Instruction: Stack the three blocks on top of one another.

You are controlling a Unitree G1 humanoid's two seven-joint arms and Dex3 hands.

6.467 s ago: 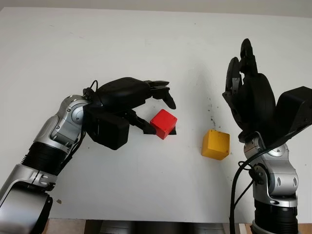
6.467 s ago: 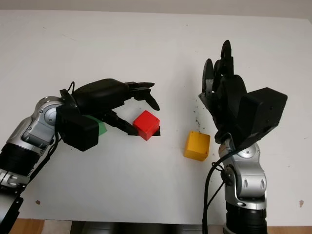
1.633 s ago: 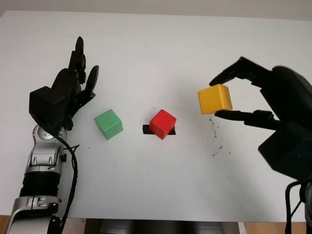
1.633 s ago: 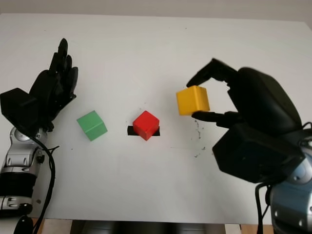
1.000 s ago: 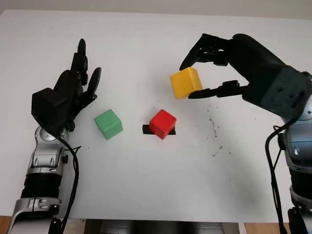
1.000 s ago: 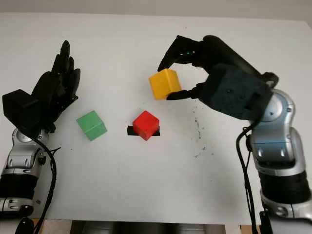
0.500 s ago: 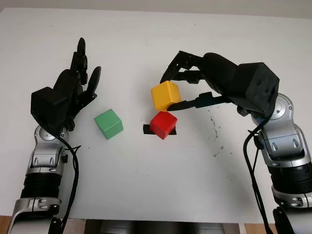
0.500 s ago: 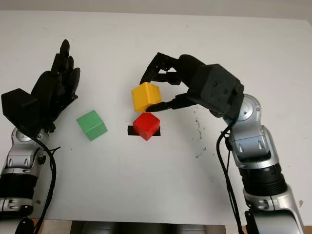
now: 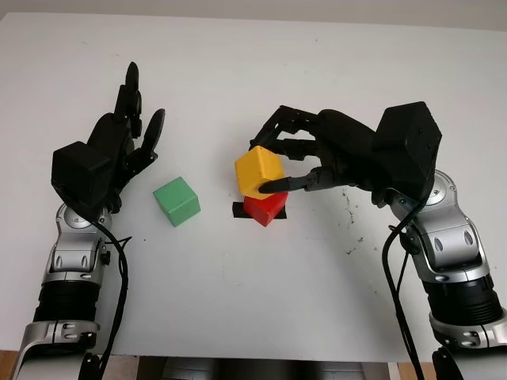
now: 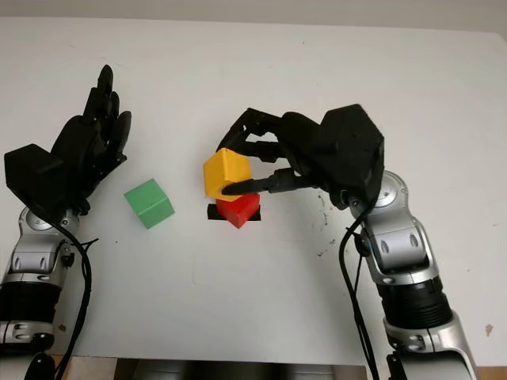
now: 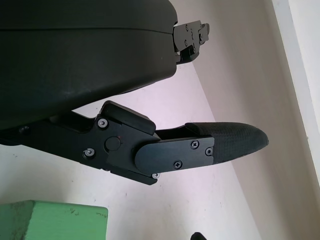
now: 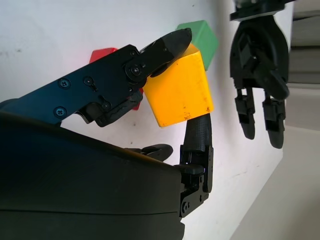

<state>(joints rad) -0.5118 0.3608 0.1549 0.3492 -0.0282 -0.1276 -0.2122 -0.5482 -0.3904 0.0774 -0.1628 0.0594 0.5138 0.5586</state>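
My right hand (image 9: 273,162) is shut on the yellow block (image 9: 258,173), holding it tilted just over the red block (image 9: 266,209), which sits on a black mark at the table's middle. Whether the two blocks touch I cannot tell. The right wrist view has the yellow block (image 12: 179,92) pinched between fingers (image 12: 165,46), with the red block (image 12: 101,52) and the green block (image 12: 200,35) beyond it. The green block (image 9: 176,201) sits alone on the table to the left. My left hand (image 9: 119,150) is open, raised above the table left of the green block (image 11: 52,220).
The white table (image 9: 261,301) spreads all round the blocks. Small dark specks (image 9: 348,214) mark its surface right of the red block. Its front edge (image 9: 253,358) runs along the bottom of the eye views.
My right hand carried the yellow block leftward and up, from the table at the right to just above the red block. The left hand moved away from the red block, rose and opened wider.
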